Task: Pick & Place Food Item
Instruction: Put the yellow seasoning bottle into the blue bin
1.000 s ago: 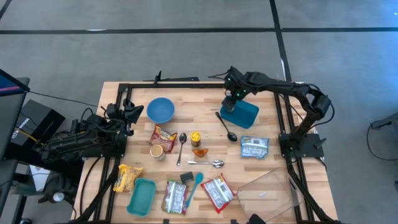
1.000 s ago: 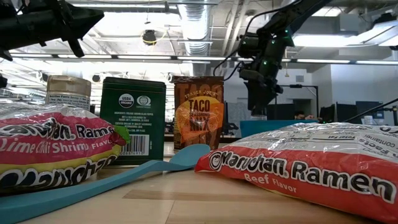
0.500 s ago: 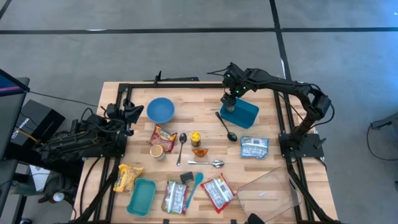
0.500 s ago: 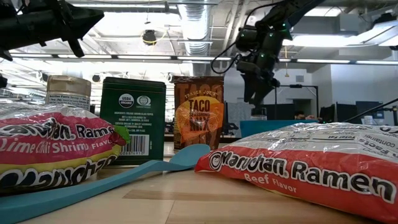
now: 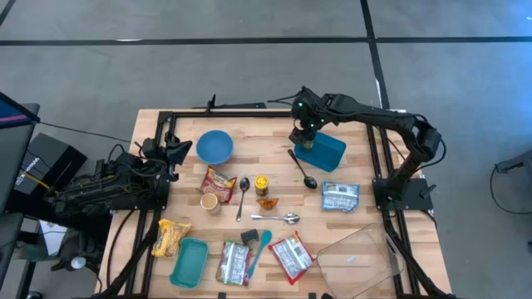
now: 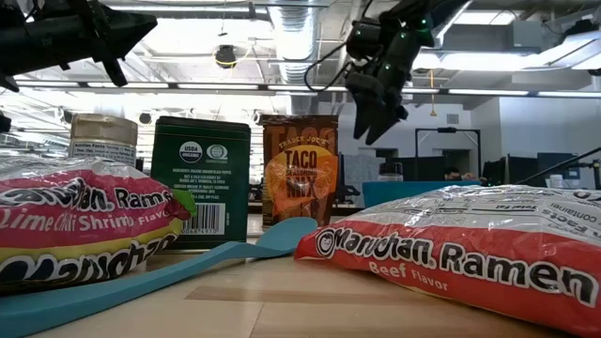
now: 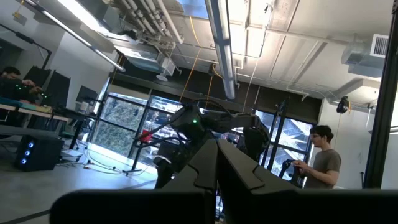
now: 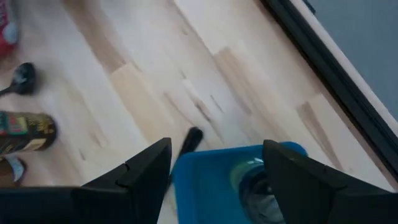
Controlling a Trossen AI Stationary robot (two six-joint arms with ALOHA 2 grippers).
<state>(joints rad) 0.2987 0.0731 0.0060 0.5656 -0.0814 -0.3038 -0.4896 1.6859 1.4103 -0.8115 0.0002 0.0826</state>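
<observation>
We see a grey concrete floor (image 5: 249,58) crossed by dark lines around the light wooden table (image 5: 274,120). Beyond it, an open ceiling carries silver ducts (image 6: 300,42) and long fluorescent strip lights (image 7: 221,43); tall dark-framed windows (image 7: 124,121) stand behind, where a person (image 7: 323,158) stands.

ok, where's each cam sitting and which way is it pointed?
High: overhead, straight down on the table; both arms show, right tool open above the blue container.
Low: table-top height, level past ramen packs into the room; right tool hangs above.
Left wrist: faces the room and a person; shut fingers.
Right wrist: looks down; open fingers.
Shared: right wrist and high both see the container.
</observation>
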